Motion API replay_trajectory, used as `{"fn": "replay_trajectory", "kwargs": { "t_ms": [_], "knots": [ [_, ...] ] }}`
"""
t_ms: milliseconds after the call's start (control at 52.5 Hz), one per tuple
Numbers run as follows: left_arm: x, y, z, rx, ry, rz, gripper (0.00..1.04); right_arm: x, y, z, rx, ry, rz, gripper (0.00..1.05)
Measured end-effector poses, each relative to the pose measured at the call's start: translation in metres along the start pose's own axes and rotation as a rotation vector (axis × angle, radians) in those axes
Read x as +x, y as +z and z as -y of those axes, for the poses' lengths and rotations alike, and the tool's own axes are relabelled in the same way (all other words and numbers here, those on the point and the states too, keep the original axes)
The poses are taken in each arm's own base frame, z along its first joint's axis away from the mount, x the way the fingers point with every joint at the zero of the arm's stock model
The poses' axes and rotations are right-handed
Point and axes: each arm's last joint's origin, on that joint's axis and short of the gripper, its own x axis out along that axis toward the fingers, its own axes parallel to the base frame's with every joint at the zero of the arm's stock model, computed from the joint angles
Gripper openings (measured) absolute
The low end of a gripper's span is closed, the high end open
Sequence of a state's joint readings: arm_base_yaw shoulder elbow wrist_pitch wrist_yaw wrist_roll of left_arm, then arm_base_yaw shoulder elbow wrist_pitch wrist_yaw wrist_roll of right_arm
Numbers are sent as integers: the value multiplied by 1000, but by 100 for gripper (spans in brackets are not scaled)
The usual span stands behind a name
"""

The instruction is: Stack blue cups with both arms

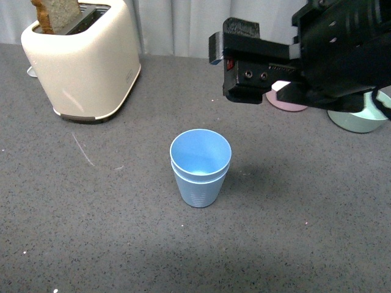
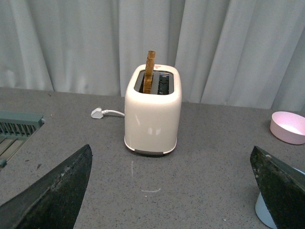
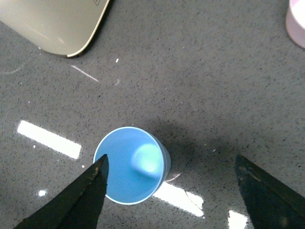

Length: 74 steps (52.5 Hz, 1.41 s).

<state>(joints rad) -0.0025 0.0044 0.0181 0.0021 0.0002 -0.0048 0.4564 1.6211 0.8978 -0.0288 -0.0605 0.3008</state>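
The two blue cups (image 1: 200, 166) stand nested, one inside the other, upright in the middle of the grey table. My right arm hangs above and behind them at the upper right, and its gripper (image 1: 235, 58) is open and empty. In the right wrist view I look down into the cups (image 3: 133, 164); they sit beside one finger (image 3: 86, 195) of the open right gripper (image 3: 174, 191), apart from it. My left gripper (image 2: 171, 191) is open and empty, high over the table. A sliver of the cups (image 2: 263, 213) shows behind one of its fingers (image 2: 281, 186). The left arm is out of the front view.
A cream toaster (image 1: 82, 58) with a bread slice stands at the back left; its plug (image 2: 97, 113) lies behind it. A pink bowl (image 1: 286, 101) and a green bowl (image 1: 357, 119) sit at the back right, under my right arm. A grey-green rack (image 2: 19, 124) lies far left.
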Motion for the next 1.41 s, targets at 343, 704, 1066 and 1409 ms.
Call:
{"fn": "replay_trajectory", "kwargs": {
  "t_ms": [343, 704, 1066, 1409],
  "knots": [
    [0, 0, 0, 0, 3, -1, 98, -42, -42, 48, -108, -368, 780, 43],
    [0, 0, 0, 0, 1, -1, 98, -92, -93, 81, -135, -366, 796, 1],
    [0, 0, 0, 0, 1, -1, 98, -118, -117, 90, -132, -371, 793, 1],
    [0, 0, 0, 0, 0, -1, 98, -138, -131, 97, -129, -373, 801, 1]
  ]
}}
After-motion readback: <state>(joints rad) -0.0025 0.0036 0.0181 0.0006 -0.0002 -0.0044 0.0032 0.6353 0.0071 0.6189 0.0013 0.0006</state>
